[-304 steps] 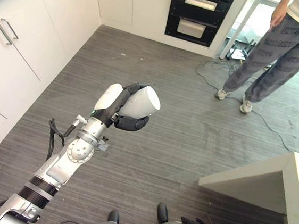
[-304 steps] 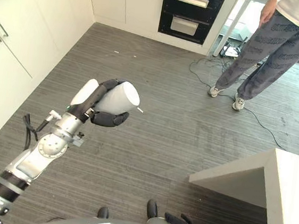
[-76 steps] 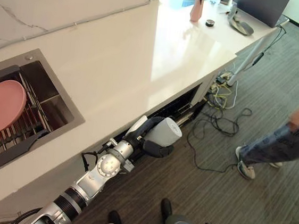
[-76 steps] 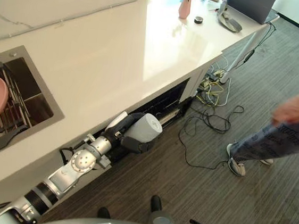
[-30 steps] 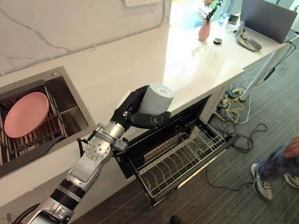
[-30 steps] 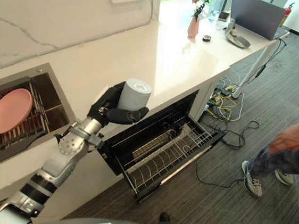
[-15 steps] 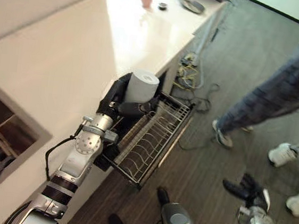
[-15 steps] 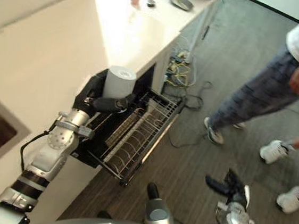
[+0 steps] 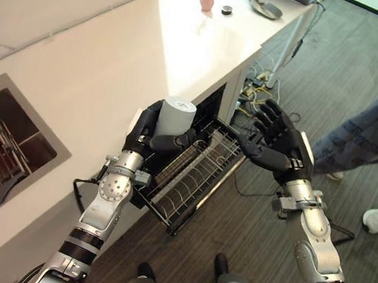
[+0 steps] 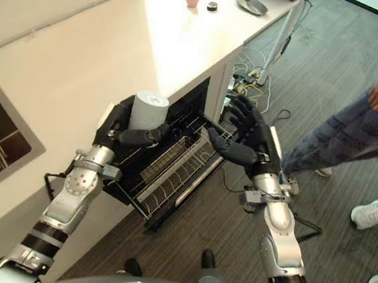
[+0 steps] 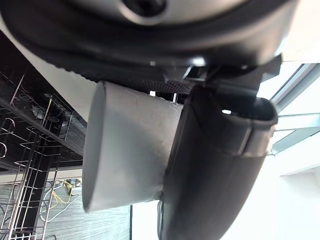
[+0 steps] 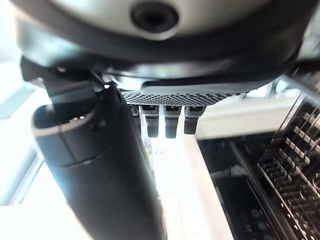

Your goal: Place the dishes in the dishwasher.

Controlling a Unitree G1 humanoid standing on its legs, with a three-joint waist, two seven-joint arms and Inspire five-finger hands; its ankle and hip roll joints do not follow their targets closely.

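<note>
Left eye view — left hand (image 9: pixel 144 131) fingers clamped round a plain grey cup (image 9: pixel 175 116); right hand (image 9: pixel 284 146) fingers spread.

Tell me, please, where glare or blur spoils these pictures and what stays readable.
In the left eye view, window light burns out the far end of the white counter, yet the grey cup in the left hand stays readable. In the right wrist view, bright glare washes out the background behind the right hand. In the left wrist view, the wire rack is soft.

Strong window glare on the far countertop (image 9: pixel 186 40), blown-out whites and close-range blur in wrist views.
</note>
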